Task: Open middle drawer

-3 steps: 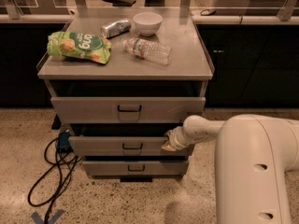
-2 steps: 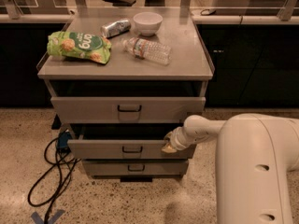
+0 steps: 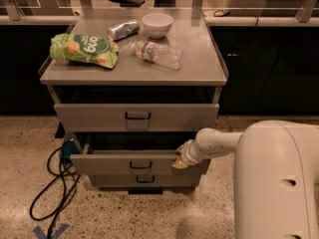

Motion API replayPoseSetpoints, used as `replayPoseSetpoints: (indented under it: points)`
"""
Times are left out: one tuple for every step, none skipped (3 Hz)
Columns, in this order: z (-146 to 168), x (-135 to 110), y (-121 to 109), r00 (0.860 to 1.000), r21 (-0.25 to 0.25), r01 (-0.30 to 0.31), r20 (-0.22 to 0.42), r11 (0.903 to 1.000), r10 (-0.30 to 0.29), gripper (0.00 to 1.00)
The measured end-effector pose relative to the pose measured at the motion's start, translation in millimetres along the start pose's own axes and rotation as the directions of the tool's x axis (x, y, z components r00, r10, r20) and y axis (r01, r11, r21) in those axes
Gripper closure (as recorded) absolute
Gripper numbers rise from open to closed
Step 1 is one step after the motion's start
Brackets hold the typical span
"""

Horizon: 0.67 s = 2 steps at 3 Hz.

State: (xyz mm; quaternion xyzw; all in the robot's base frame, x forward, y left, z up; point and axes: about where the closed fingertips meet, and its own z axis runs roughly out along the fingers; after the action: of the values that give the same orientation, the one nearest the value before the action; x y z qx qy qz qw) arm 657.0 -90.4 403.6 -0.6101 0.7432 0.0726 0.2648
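Observation:
The middle drawer (image 3: 124, 164) is a wide grey metal drawer with a small black bar handle (image 3: 138, 165) at its centre. It stands pulled out from the cabinet, with a dark opening behind its front. My gripper (image 3: 180, 161) is at the right end of that drawer's front, at its top edge, on the end of my white arm (image 3: 214, 142) that reaches in from the right. The gripper's tip is partly hidden against the drawer front.
The top drawer (image 3: 137, 117) has the tallest front and the bottom drawer (image 3: 144, 180) the narrowest. On the cabinet top (image 3: 199, 68) lie a green snack bag (image 3: 83, 50), a can (image 3: 122, 30), a white bowl (image 3: 157, 24) and a water bottle (image 3: 157, 54). Black cables (image 3: 55, 193) lie on the floor at left.
The middle drawer has come a little farther out toward the camera, and my gripper has moved with its right end.

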Motion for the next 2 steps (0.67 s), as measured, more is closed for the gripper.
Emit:
replayPoseSetpoints:
  points:
    - [-0.1,0.1,0.0,1.000,0.000,0.000,0.000,1.0000,0.000,1.00]
    - [-0.8,1.3,-0.5,1.000,0.000,0.000,0.000,1.0000,0.000,1.00]
